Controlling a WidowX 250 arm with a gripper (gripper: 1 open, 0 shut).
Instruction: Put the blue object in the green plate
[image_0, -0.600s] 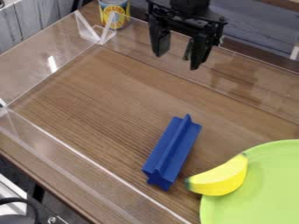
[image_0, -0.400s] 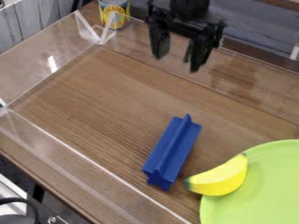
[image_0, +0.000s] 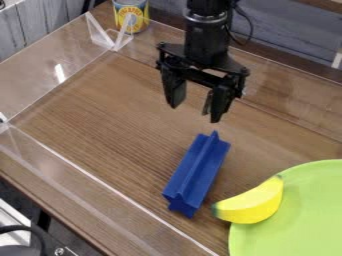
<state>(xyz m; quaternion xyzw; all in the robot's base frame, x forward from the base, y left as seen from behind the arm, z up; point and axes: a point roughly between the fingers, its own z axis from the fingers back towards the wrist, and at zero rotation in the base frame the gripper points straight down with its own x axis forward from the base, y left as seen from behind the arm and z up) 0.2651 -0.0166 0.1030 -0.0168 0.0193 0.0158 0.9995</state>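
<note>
Your fingers (image_0: 171, 92) hang spread wide and empty, pointing down at the wooden tabletop (image_0: 107, 120), and the gripper (image_0: 198, 95) between them holds nothing. Take the blue object (image_0: 198, 172) as your landmark: the gripper stands just beyond its far end, up the picture from it and apart from it, not touching. The blue object lies flat on the wood with its long axis running from lower left to upper right, its upper end the one closest to you. Just beside its lower right flank sits the yellow banana (image_0: 251, 203), which rests partly over the rim of the green plate (image_0: 314, 190); the plate lies to the right of the bar and a little nearer the camera, close by but not under it. So the bar is still outside the plate. My reading is that the coming move means bringing the gripper toward the camera over the bar's middle and turning the wrist so the jaws close across its narrow width, not along its length. Against the earlier view, the gripper has come down and forward from the back edge of the table, closing most of the gap to the bar; bar, banana and plate have not shifted.
</note>
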